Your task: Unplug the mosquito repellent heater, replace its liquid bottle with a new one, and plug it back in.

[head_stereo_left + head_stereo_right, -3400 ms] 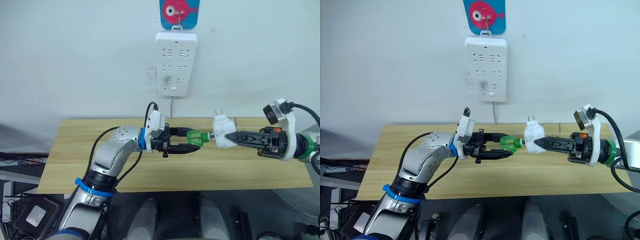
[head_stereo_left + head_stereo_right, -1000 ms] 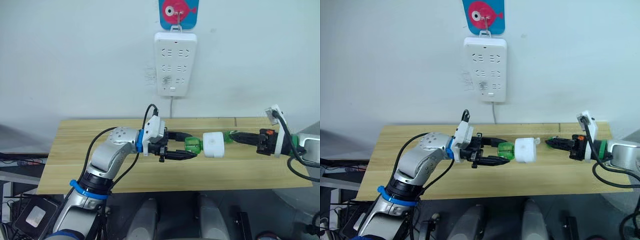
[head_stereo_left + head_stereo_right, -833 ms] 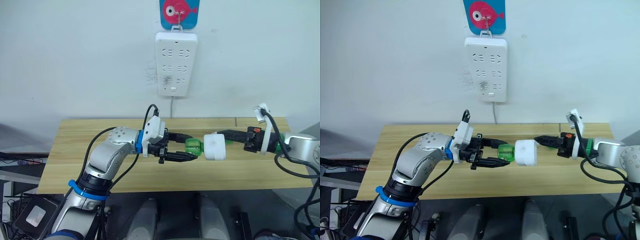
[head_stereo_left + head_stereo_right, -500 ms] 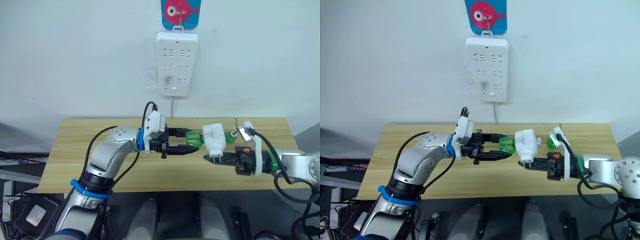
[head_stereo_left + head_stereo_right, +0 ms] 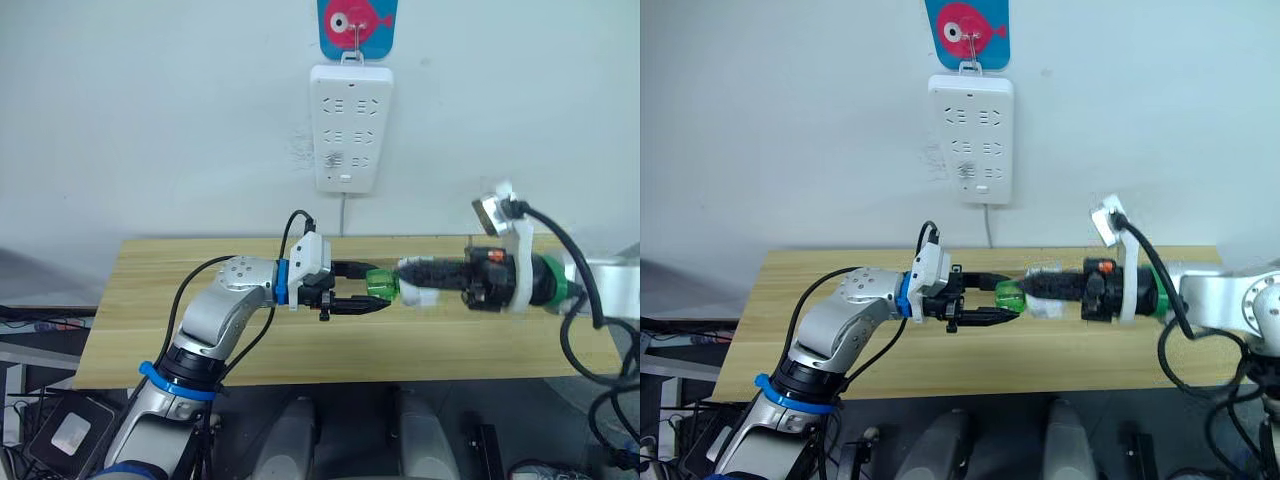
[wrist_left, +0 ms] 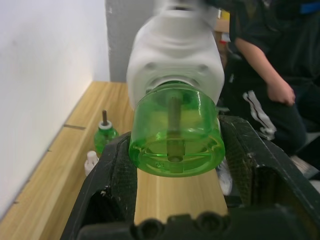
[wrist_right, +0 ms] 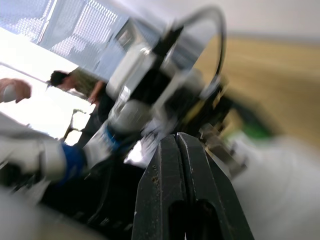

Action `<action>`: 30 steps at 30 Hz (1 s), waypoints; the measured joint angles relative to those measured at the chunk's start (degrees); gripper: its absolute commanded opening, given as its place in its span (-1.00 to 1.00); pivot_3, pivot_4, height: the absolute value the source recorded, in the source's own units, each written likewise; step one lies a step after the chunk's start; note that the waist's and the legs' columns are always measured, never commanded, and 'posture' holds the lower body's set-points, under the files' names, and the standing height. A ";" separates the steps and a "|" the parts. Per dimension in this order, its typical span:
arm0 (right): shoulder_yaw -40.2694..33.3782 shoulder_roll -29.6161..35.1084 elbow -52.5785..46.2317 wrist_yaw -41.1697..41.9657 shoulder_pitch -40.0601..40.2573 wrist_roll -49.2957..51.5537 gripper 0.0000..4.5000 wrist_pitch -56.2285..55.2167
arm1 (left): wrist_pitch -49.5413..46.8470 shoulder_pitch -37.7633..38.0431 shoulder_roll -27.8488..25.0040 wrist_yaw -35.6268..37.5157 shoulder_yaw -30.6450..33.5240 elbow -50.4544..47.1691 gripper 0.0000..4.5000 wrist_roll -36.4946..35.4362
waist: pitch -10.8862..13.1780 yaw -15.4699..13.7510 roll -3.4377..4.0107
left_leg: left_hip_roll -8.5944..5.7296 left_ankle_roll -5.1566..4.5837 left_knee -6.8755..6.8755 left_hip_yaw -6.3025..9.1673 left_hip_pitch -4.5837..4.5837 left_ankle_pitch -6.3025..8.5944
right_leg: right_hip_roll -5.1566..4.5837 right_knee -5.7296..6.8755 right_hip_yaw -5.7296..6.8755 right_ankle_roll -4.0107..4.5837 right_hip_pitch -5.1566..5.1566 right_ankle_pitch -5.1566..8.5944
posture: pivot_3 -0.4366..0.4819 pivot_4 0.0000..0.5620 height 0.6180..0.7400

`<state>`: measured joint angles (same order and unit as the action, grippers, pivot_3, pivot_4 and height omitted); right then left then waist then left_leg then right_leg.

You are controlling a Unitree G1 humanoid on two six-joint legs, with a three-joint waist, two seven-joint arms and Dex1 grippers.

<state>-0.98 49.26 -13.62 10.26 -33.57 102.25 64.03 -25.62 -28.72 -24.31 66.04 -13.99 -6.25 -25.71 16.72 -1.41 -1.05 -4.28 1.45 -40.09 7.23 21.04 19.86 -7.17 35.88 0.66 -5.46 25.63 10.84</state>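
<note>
The left arm is bent at the elbow, its forearm level and pointing toward the robot's right, above the wooden table (image 5: 140, 330) and below the white power strip (image 5: 349, 127) on the wall. The left gripper (image 5: 372, 296) has its two black fingers (image 6: 116, 170) spread on either side of the green liquid bottle (image 6: 175, 130), gripping it by its base. The right arm reaches in from the other side, forearm level and aimed at the left gripper. The right gripper (image 5: 410, 280) is above the white heater on the bottle's end; in the right wrist view its fingers (image 7: 170, 170) lie pressed together.
</note>
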 measured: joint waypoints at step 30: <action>-4.30 -4.39 -1.36 10.48 14.84 -22.43 -0.98 6.11 | -3.67 -0.44 -1.15 -0.42 1.24 -2.41 0.04 -3.10 | -0.01 0.02 0.01 | -0.05 0.01 -0.47 0.13 0.76 0.00 | 0.00 0.17 0.10 -0.01 0.54 -0.03 | 0.12 -0.05 1.00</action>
<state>-5.28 44.87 -14.98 20.74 -18.73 79.82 70.14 -29.29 -29.16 -25.46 65.62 -12.75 -8.66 -28.81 16.72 -1.39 -1.04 -4.32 1.46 -40.56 7.36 21.80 19.86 -7.18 36.05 0.76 -5.48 26.17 10.81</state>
